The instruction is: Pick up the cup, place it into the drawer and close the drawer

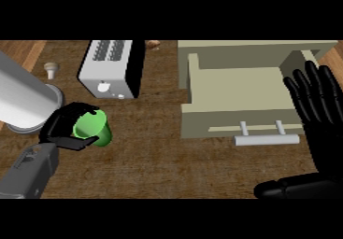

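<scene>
A green cup (91,128) is at the left of the wooden counter, standing upright with its mouth up. My left hand (63,125) is curled round it, fingers over the rim and thumb below. The beige drawer (232,119) stands pulled open at the upper right, its inside bare, with a pale bar handle (266,139) on its front. My right hand (317,105) is open, fingers straight and pointing up, along the drawer's right side.
A white toaster (111,67) stands behind the cup. A large grey cylinder (18,100) crosses the left edge. A small pale mushroom-shaped object (51,69) sits at the far left, and a small brown object (153,45) lies beyond the toaster.
</scene>
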Available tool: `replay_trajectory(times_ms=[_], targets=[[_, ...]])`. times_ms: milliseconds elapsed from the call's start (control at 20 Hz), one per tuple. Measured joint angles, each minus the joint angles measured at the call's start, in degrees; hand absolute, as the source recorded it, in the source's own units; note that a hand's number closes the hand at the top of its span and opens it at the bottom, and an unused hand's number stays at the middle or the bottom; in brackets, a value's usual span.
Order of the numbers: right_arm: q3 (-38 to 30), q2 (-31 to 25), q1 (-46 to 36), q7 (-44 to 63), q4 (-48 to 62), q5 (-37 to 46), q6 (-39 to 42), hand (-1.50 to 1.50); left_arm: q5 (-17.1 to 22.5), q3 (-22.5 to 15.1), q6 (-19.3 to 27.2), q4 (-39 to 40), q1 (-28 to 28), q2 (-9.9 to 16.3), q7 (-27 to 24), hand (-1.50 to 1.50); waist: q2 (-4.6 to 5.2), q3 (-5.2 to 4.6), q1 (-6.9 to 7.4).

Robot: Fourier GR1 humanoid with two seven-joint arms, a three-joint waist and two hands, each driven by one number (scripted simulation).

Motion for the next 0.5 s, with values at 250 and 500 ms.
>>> replay_trajectory(times_ms=[250, 500], targets=[[-1.2, -0.7, -0.6, 1.6, -0.8, -1.1, -0.2, -1.5, 0.9, 0.3, 2.5, -1.5, 1.0, -1.5, -2.9, 1.5, -0.08, -0.12, 0.31], [-1.9, -1.1, -0.9, 1.4, -0.2, -0.6, -0.4, -1.5, 4.8, 4.9, 12.5, -4.0, 5.2, -5.5, -8.0, 1.5, -0.51, 0.06, 1.58]])
